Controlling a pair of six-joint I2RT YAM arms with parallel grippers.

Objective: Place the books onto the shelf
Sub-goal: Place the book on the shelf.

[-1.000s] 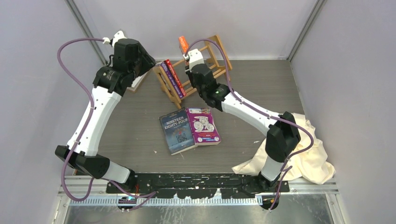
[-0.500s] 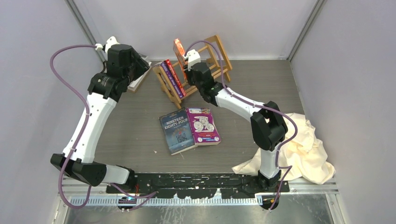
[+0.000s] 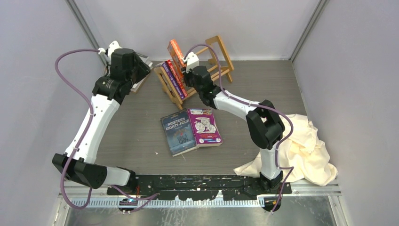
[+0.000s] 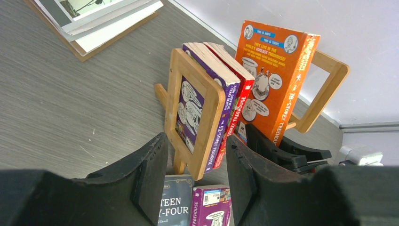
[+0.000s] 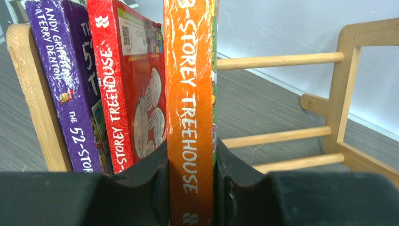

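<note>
Above the shelf (image 5: 346, 94), right claw (image 5: 190, 174) has swung its clamped orange book (image 4: 275, 75) leftward; left claw (image 4: 196, 141) gapes.

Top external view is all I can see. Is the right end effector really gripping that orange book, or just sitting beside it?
Observer: Gripping. The right wrist view shows the right end effector closed on the spine of the orange book, one finger on each side.
Operator: Is there room past it?
Observer: In that view, no book stands between it and the far end frame of the shelf; only bare rods show.
Operator: And the left end effector?
Observer: Its own camera shows the left end effector open with nothing between its fingers, pointed at the near end frame.
</note>
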